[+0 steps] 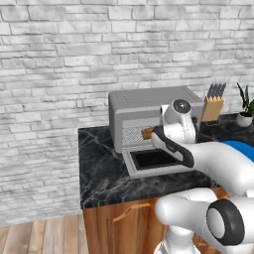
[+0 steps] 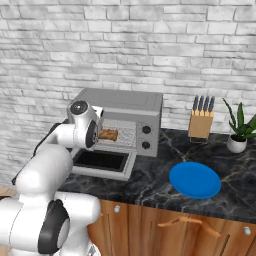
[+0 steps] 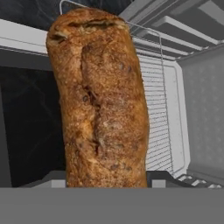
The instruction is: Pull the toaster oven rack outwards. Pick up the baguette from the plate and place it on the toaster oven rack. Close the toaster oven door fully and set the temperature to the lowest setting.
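Observation:
The grey toaster oven (image 2: 125, 102) stands on the dark marble counter with its door (image 2: 102, 161) folded down flat, dark glass facing up. My gripper (image 3: 107, 179) is shut on the golden-brown baguette (image 3: 98, 96), holding it at the oven's opening above the silvery wire rack (image 3: 158, 122). In the right base view the baguette (image 2: 108, 134) shows in front of the cavity, just beside the hand (image 2: 92, 134). Whether the loaf touches the rack I cannot tell. The blue plate (image 2: 195, 180) lies bare to the right of the oven. Two dark knobs (image 2: 146, 129) sit on the oven's right panel.
A tan knife block (image 2: 201, 122) and a potted plant (image 2: 239, 132) stand against the brick wall at the back right. The counter's front edge runs over wooden cabinets (image 2: 185, 222). My arm (image 1: 213, 158) crosses in front of the oven's right side in the left base view.

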Robot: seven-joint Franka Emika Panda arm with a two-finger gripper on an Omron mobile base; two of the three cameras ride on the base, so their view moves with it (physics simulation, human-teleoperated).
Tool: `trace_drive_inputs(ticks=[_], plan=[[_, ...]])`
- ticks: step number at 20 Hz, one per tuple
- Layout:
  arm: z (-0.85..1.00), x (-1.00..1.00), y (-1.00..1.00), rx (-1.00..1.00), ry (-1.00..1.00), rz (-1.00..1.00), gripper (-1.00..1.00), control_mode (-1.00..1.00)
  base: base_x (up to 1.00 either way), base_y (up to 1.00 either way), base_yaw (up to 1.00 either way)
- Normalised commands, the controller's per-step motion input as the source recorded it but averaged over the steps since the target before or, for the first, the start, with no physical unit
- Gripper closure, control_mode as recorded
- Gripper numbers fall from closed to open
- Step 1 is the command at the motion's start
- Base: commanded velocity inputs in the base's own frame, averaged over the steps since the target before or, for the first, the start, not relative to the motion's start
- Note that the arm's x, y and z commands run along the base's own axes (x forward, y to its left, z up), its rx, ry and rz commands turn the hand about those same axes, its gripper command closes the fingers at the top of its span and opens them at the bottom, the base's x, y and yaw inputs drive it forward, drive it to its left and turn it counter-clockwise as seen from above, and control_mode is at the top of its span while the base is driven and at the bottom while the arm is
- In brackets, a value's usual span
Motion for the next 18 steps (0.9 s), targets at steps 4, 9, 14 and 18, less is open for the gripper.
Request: trace_drive_inputs(ticks=[4,9,14,18], plan=[[-0.28,0.19,0.02,0.0,-0.05,0.0,1.0,-1.0,0.0,0.0,0.0],[-0.17,0.24,0.0,0.0,-0.05,0.0,1.0,-1.0,0.0,0.0,0.0],[0.0,0.23,0.0,0.02,-0.09,0.0,1.0,-1.0,0.0,0.0,0.0],[-0.03,0.29,0.0,0.02,-0.07,0.0,1.0,-1.0,0.0,0.0,0.0]])
